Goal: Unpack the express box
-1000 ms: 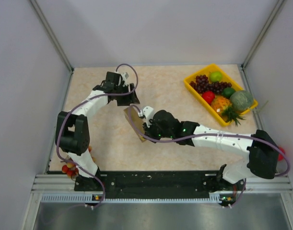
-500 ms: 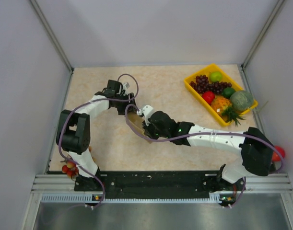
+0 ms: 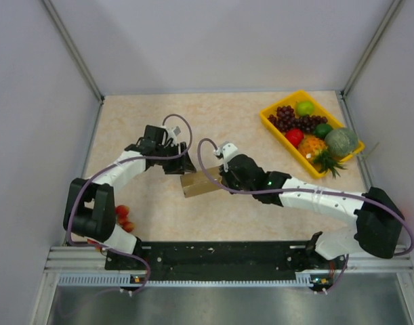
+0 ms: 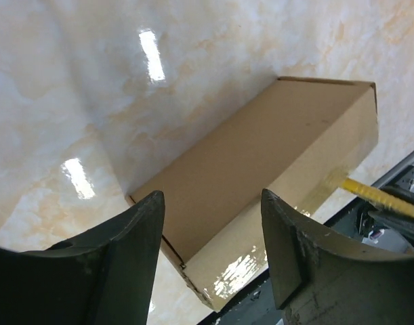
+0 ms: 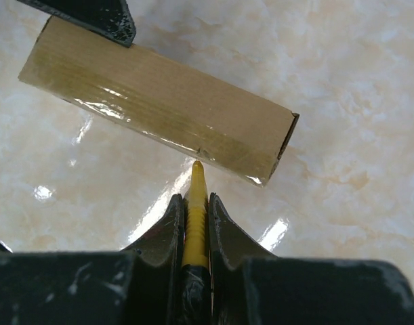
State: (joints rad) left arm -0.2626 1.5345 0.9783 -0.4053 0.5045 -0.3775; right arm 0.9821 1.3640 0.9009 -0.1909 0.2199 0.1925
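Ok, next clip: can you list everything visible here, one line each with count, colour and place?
express box: one, brown, table centre, taped along its side
cutter: one, yellow, clamped in the right gripper, tip at the box's taped side
fruit tray: one, yellow, far right of the table, holding mixed fruit
small fruits: a few, red, near left by the left arm's base
table: one, beige marble pattern
left gripper: one, black, open over the box's end
right gripper: one, black, shut on the cutter

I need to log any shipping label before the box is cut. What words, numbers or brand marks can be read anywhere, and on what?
None can be read: the express box shows plain brown cardboard with clear tape. The yellow cutter and the fruit tray show no markings.
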